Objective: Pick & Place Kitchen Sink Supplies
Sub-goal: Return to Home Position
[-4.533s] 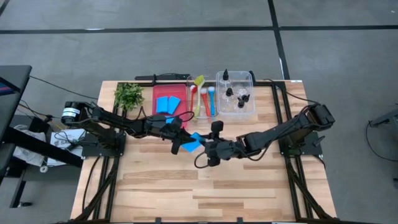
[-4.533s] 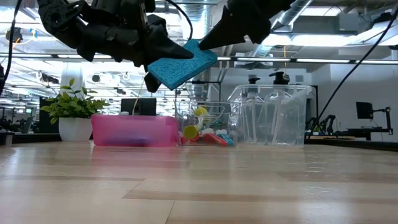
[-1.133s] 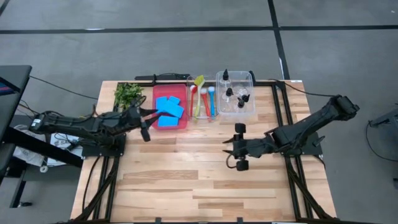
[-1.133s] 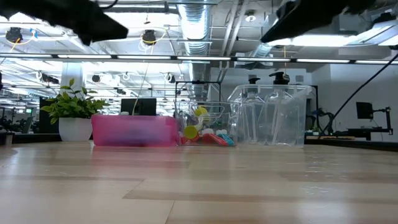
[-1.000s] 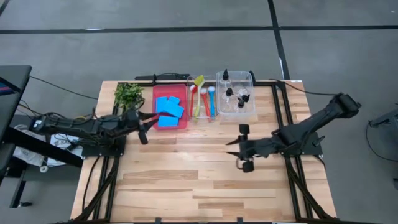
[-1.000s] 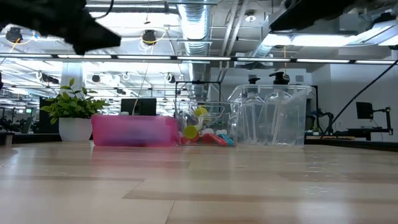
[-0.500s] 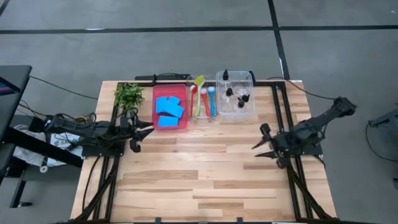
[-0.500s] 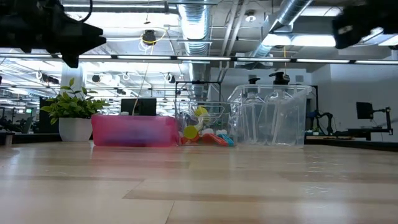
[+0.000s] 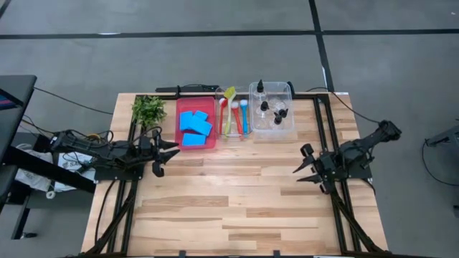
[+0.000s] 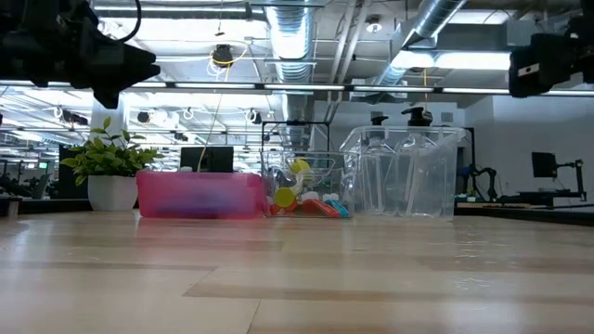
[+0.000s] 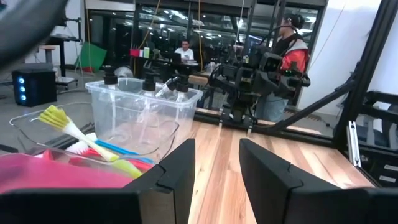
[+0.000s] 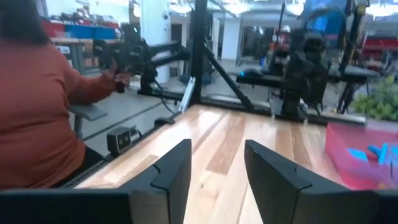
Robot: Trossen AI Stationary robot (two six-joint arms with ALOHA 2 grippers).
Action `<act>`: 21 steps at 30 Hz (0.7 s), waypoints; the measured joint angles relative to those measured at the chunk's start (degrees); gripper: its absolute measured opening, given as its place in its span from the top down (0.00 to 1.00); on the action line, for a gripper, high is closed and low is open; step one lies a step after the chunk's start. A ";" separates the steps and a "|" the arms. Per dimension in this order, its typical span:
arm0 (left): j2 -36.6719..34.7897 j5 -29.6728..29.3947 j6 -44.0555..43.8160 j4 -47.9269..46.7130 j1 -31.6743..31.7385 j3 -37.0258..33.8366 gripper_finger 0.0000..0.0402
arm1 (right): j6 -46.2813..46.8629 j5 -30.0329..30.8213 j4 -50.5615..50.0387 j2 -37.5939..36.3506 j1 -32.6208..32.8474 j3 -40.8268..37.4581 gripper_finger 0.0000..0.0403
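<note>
Four sponges (image 9: 194, 126) (overlapping) in one red bin (image 9: 178, 123).

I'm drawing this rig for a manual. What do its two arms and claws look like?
The left arm and right arm are dark, slim, jointed links. The left claw and right claw each have two dark, flat, wedge-shaped fingers. A thin black cable trails over the floor by the left arm. No markings are legible.

Grey floor (image 9: 215, 57) — bare wooden table (image 9: 237, 208); exposed ceiling ducts (image 10: 283, 19); strip lights (image 10: 436, 58)
</note>
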 joint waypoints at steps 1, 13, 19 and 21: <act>0.19 -0.03 0.00 0.15 0.01 0.00 0.69 | -0.20 -0.59 0.09 -0.30 -0.08 -0.02 0.65; 0.69 -0.01 -0.19 0.04 0.02 0.00 0.69 | 0.04 -0.99 -1.77 -0.21 -0.43 0.08 0.66; 0.69 -0.01 -0.08 0.04 0.02 0.00 0.69 | -0.40 -0.99 -1.36 -0.23 -0.43 -0.05 0.65; 0.69 -0.01 -0.16 0.04 0.02 0.00 0.69 | -0.40 -0.96 -1.33 -0.23 -0.43 -0.07 0.64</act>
